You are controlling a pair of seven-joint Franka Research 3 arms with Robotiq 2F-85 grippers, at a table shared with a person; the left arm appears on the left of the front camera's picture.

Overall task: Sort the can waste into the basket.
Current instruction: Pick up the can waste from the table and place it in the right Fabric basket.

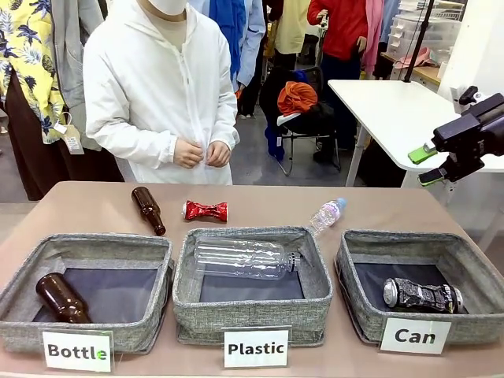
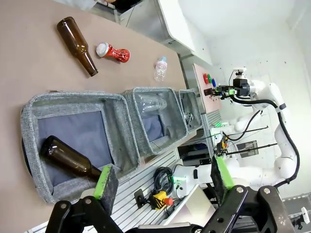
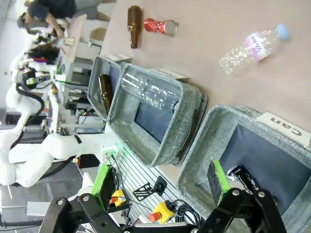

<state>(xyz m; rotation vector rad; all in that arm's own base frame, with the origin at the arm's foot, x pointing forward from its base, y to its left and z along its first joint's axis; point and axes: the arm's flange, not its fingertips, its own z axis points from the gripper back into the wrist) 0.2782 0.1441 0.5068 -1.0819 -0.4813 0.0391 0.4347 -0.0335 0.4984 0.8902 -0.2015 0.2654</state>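
A shiny red crushed can [image 1: 205,210] lies on the table near the far edge, between a brown bottle and a small clear bottle; it also appears in the wrist views [image 2: 112,51] [image 3: 159,26]. A dark silver-black crushed can [image 1: 421,294] [image 3: 243,177] lies inside the grey basket labelled "Can" [image 1: 344,268] [image 3: 204,141] at the front right. My right gripper [image 1: 427,165] [image 3: 161,180] hangs open and empty, high above the table's right edge, beyond the Can basket. My left gripper [image 2: 163,179] is open and empty, held off the table's near side by the Bottle bin.
A brown bottle [image 1: 148,210] and a small clear plastic bottle [image 1: 325,215] lie on the table. The Bottle bin [image 1: 16,287] holds another brown bottle [image 1: 61,298]. The Plastic bin [image 1: 252,311] holds a big clear bottle [image 1: 240,257]. A person's hands [image 1: 202,152] are clasped at the far side.
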